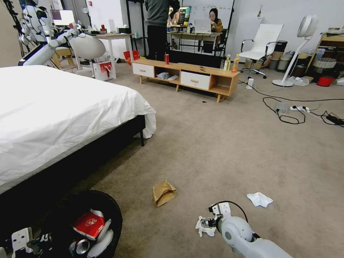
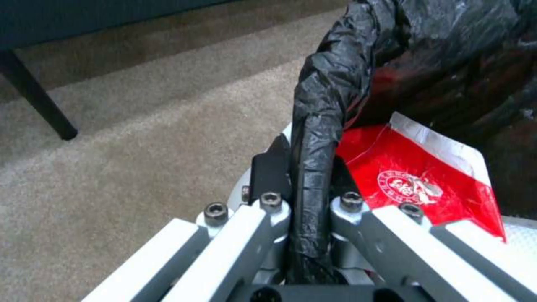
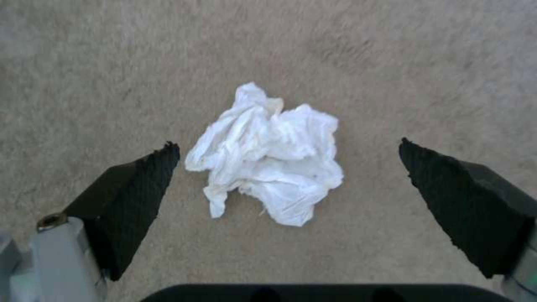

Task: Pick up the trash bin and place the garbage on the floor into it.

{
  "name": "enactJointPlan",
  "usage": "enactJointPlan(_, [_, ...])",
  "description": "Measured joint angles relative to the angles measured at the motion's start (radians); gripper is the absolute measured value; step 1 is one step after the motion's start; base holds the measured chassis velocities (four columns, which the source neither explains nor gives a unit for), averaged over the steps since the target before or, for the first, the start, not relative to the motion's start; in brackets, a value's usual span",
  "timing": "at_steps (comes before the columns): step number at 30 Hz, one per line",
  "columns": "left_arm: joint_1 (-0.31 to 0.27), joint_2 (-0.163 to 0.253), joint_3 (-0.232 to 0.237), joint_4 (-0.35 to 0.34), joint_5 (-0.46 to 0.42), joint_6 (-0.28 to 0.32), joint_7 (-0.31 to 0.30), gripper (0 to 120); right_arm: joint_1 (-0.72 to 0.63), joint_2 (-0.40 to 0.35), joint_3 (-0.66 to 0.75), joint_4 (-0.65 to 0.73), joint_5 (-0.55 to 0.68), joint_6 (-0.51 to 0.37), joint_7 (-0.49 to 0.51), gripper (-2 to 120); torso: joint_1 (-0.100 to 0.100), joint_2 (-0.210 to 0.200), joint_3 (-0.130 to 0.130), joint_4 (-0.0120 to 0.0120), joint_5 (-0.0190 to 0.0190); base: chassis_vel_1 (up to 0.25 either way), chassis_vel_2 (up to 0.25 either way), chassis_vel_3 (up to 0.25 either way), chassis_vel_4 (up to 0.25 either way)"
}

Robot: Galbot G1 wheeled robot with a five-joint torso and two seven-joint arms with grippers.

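The trash bin (image 1: pixel 115 212), lined with a black bag, hangs low at my left, beside the bed. My left gripper (image 1: pixel 27 243) is shut on its bag-covered rim (image 2: pixel 320 126). Inside lie a red snack packet (image 1: pixel 89 224), also seen close in the left wrist view (image 2: pixel 417 180), and a crushed can (image 1: pixel 81 246). My right gripper (image 1: pixel 205 225) hovers open just above a crumpled white tissue (image 3: pixel 268 155) on the carpet, with one finger (image 3: pixel 140 188) on each side of it. A crumpled brown paper bag (image 1: pixel 163 192) and a second tissue (image 1: pixel 259 199) lie on the floor nearby.
A white bed (image 1: pixel 53 111) with a dark frame fills the left side. A low wooden cabinet (image 1: pixel 186 75) stands ahead, with an upright red can and drink bottles on it. Cables and a power strip (image 1: pixel 299 108) cross the floor at right. Open carpet lies between.
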Motion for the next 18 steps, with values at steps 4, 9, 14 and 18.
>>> enactJointPlan(4, [0.002, 0.0, 0.001, 0.0, 0.0, 0.0, 0.0, 3, 0.005, 0.018, -0.006, -0.031, -0.005, 0.005, -0.008, 100, 0.0, 0.0, 0.0, -0.0001, 0.0, 0.0, 0.0, 0.0, 0.0])
enactJointPlan(9, [0.007, 0.0, 0.0, -0.003, 0.001, 0.0, 0.002, 3, 0.015, 0.068, -0.013, -0.086, -0.015, 0.017, -0.022, 100, 0.0, 0.0, 0.0, 0.0, 0.0, 0.0, 0.0, 0.0, 0.0])
enactJointPlan(14, [0.015, -0.002, -0.002, -0.005, 0.002, 0.0, 0.003, 3, 0.023, 0.116, -0.017, -0.147, -0.04, 0.041, -0.042, 100, 0.0, 0.0, 0.0, 0.0, 0.0, 0.0, 0.0, 0.0, 0.0])
enactJointPlan(18, [0.016, -0.003, -0.002, -0.005, 0.003, -0.001, 0.004, 3, 0.028, 0.131, -0.017, -0.171, -0.051, 0.052, -0.052, 100, 0.0, 0.0, 0.0, 0.0, 0.0, 0.0, 0.0, 0.0, 0.0])
